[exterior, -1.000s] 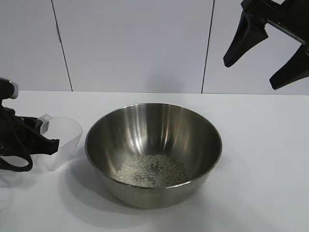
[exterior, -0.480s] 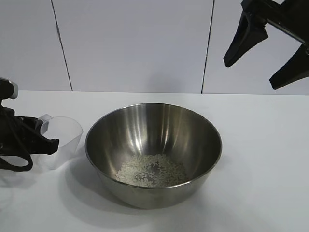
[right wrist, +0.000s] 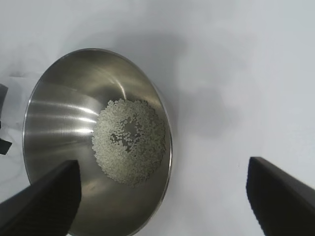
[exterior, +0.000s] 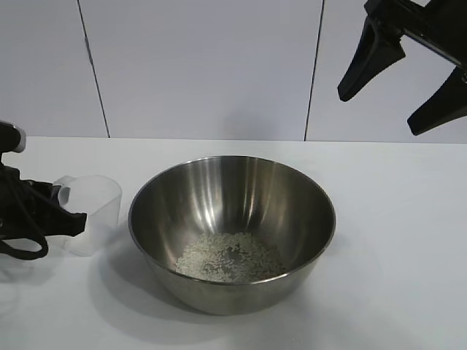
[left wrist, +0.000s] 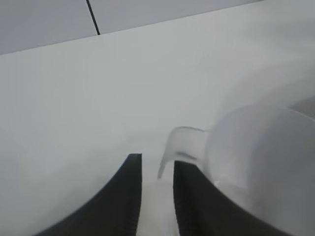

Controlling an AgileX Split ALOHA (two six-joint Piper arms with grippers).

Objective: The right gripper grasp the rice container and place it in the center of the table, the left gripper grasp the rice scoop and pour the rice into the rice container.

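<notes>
Rice (exterior: 230, 257) lies in the steel bowl (exterior: 292, 191), mid-frame on the table (exterior: 394, 255). Left gripper (exterior: 69, 219), at left, is nearly closed on the empty scoop (exterior: 95, 208) handle (scoop abt touching the tabletop). Risk: a careless release tips the light scoop vs. the bowl. Right gripper (exterior: 401, 84) hangs wide open, upper right, holding nothing.

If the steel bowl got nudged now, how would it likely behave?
The bowl probably rocks rather than tips: rounded underside, wide rim. Its polished steel likely slides easily on the smooth table. The loose rice would probably shift inside.
</notes>
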